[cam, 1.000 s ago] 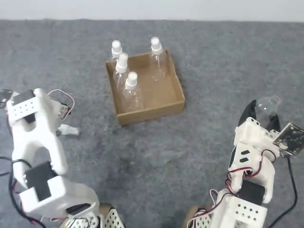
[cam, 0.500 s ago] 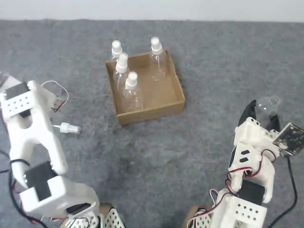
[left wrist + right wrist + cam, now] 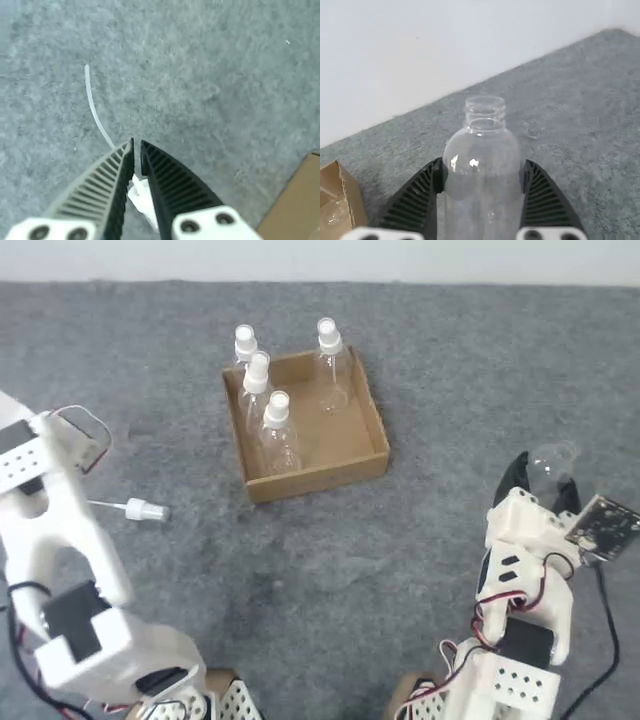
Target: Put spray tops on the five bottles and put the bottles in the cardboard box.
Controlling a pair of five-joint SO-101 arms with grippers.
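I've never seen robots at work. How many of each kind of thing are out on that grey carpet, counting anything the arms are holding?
Bottles with spray tops: 4
Bottle without a top: 1
Loose spray top: 1
Cardboard box: 1
Total: 7

White printed arms (image 3: pixel 70 550), black servos (image 3: pixel 72 618), red wires (image 3: pixel 484 622)
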